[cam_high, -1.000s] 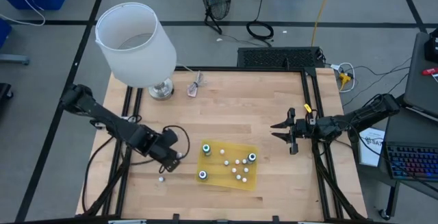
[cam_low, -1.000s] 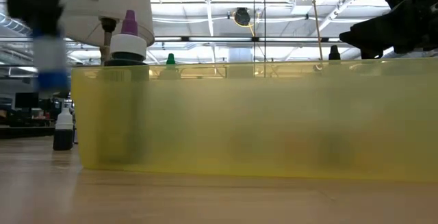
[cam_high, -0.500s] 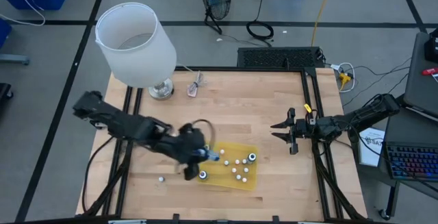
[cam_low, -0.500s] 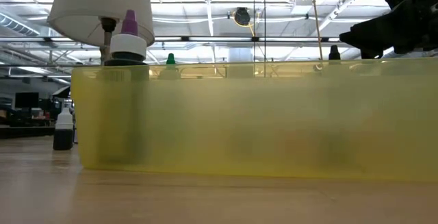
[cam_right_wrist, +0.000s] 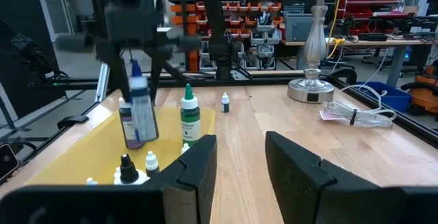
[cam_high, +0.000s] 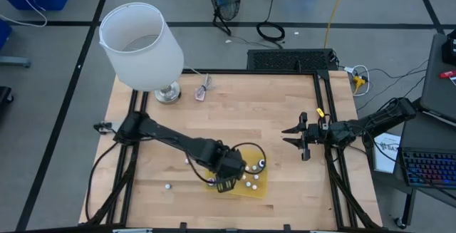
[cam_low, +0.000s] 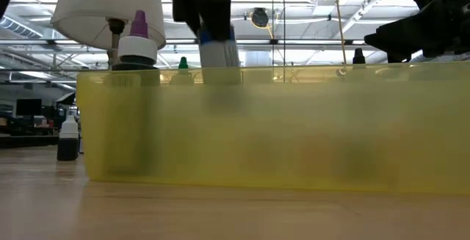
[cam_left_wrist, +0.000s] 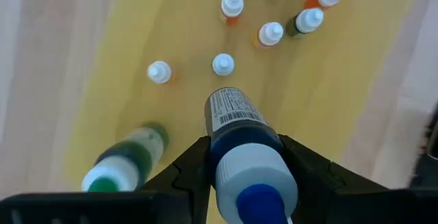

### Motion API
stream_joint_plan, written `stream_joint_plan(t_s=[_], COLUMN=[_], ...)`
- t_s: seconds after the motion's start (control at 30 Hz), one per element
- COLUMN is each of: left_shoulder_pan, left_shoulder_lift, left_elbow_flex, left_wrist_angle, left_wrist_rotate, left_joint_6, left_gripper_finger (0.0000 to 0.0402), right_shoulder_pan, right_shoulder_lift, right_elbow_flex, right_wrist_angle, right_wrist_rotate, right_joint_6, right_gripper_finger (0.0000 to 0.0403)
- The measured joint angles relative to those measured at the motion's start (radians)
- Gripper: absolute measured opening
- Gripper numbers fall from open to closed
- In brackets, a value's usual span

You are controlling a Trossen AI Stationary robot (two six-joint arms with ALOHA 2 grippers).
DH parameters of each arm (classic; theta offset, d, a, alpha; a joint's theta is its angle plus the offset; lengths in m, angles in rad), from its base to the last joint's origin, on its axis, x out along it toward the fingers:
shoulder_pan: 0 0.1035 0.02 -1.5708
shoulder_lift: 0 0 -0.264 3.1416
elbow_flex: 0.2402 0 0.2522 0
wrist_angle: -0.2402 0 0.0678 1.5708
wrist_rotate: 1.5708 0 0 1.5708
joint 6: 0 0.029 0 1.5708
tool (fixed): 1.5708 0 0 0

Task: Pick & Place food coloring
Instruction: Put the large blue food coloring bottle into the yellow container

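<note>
Bottles (cam_high: 251,178) stand in the tray (cam_high: 262,189); lamp (cam_high: 140,48) far behind.

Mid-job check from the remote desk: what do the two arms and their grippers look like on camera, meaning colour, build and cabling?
Both arms are matt black, built of slim jointed links. A black cable loops loosely beside each arm. The left gripper has two broad, dark, wedge-shaped fingers. The right gripper has flat black fingers with pointed tips; a small yellow mark sits near its wrist. No other markings are readable.
</note>
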Motion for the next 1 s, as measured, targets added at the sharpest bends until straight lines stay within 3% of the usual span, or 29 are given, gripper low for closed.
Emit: stream_joint_plan(t_s=[0.43, 0.8, 1.0], left_shoulder_pan=[0.057, 0.101, 0.095], left_shoulder_lift=[0.104, 0.121, 0.121], left_elbow_flex=[0.0, 0.0, 0.0], left_wrist_angle=[0.0, -0.007, -0.007], left_wrist_rotate=[0.001, 0.035, 0.036], left_joint_6=[0.044, 0.044, 0.031], left_gripper_finger=[0.0142, 0.0143, 0.0243], right_shoulder_pan=[0.0, 0.0, 0.0], right_shoulder_lift=[0.0, 0.0, 0.0], right_elbow_flex=[0.0, 0.0, 0.0], right_wrist_angle=[-0.001, -0.001, -0.001], right_wrist_rotate=[0.0, 0.0, 0.0], right_joint_6=[0.0, 0.0, 0.0], right_gripper_finger=[0.0114, 0.0114, 0.0114])
